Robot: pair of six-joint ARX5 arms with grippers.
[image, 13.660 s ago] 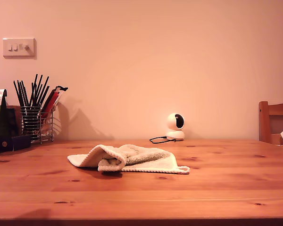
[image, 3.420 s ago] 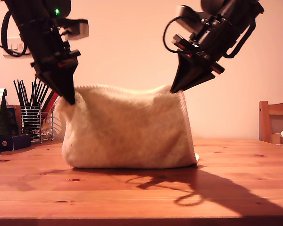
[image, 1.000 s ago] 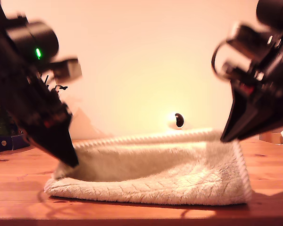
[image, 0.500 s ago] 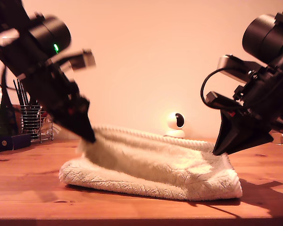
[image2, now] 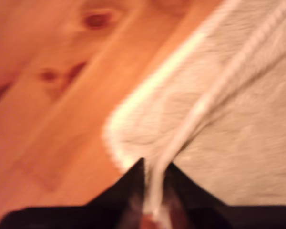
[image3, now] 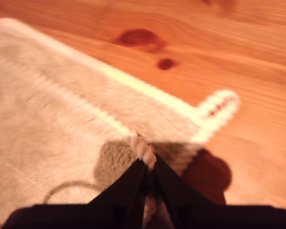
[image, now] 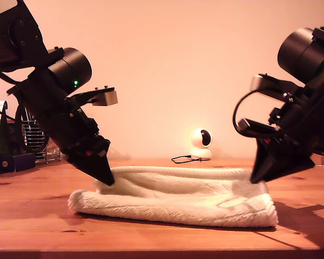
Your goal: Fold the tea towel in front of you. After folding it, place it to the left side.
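Observation:
The cream-white tea towel (image: 178,197) lies doubled on the wooden table (image: 151,237), its upper layer's hem still held above the lower one. My first gripper (image: 109,181) is at the towel's end on the exterior view's left, shut on the ribbed hem (image2: 205,102). Its fingertips (image2: 155,164) sit just over the towel corner (image2: 128,143). My second gripper (image: 255,179) is at the end on the exterior view's right. It is shut on the upper hem (image3: 149,164), beside a small hanging loop (image3: 219,107) on the lower layer (image3: 52,129).
A wire holder with black sticks (image: 35,135) and a dark box (image: 5,159) stand at the back on the exterior view's left. A small white round camera (image: 201,144) with a black cable sits by the wall behind the towel.
Both grippers carried the held upper edge away from the exterior camera and lowered it. The towel went from an open pocket shape to a lower one, not yet lying flat.

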